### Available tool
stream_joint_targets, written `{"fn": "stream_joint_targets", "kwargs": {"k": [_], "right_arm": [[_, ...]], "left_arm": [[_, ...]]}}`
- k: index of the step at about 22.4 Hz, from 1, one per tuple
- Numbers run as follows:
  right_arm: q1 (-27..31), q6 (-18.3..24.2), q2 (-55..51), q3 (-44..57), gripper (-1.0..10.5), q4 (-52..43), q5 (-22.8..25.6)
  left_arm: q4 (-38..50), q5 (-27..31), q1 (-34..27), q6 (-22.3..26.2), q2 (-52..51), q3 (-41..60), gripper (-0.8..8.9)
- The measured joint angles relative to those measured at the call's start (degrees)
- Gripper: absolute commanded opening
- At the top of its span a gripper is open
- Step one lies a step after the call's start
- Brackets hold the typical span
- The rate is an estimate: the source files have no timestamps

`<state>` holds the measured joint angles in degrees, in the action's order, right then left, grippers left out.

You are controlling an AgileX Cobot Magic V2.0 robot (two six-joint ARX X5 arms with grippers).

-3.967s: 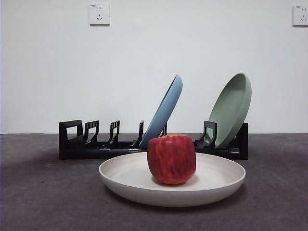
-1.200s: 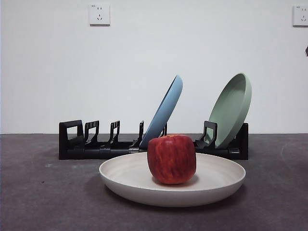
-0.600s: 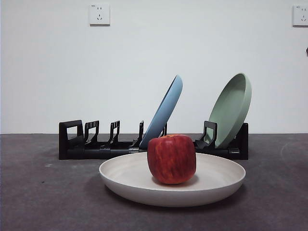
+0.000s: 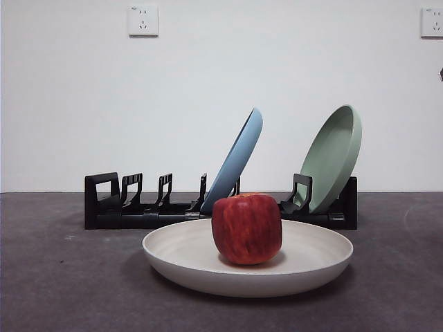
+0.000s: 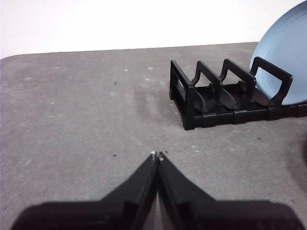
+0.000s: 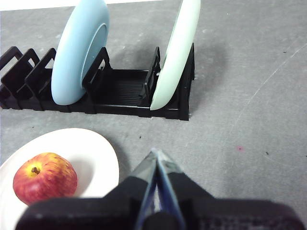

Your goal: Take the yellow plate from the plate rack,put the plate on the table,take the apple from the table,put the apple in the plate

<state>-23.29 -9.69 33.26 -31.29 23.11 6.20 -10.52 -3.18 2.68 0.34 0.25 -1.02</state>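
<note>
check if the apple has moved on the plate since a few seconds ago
No. In the front view the apple sits in the yellow plate in the same spot below the blue plate as before.

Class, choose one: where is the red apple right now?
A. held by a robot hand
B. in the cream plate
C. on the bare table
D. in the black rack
B: the apple sits inside the cream plate, clear of both hands.

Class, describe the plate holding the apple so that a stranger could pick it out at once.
Find the long black plate rack across the table. In front of it a cream plate lies flat, an apple on it. The blue plate and green plate stand tilted in the rack.
</note>
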Motion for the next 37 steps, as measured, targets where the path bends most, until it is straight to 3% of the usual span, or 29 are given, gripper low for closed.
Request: {"fn": "stream_joint_targets", "kwargs": {"k": [2, 5, 9, 14, 17, 24, 37], "right_arm": [[0.0, 0.0, -0.2, 0.0, 0.0, 0.4, 0.1], [1.8, 3.4, -6.4, 0.0, 0.0, 4.2, 2.6], [9.0, 6.4, -17.2, 2.1, 0.0, 3.7, 2.3], [18.2, 10.9, -26.6, 14.1, 0.0, -11.5, -11.3], [18.8, 11.5, -28.0, 19.5, 0.0, -15.3, -13.4], [18.8, 11.3, -32.6, 28.3, 0.0, -14.7, -13.6], [18.8, 5.8, -33.0, 30.2, 0.0, -13.4, -13.3]], "left_arm": [[0.0, 0.0, 0.0, 0.0, 0.0, 0.0, -0.03], [0.0, 0.0, 0.0, 0.0, 0.0, 0.0, -0.03], [0.0, 0.0, 0.0, 0.0, 0.0, 0.0, -0.03], [0.0, 0.0, 0.0, 0.0, 0.0, 0.0, -0.03], [0.0, 0.0, 0.0, 0.0, 0.0, 0.0, -0.03], [0.0, 0.0, 0.0, 0.0, 0.0, 0.0, -0.03], [0.0, 0.0, 0.0, 0.0, 0.0, 0.0, -0.03]]}}
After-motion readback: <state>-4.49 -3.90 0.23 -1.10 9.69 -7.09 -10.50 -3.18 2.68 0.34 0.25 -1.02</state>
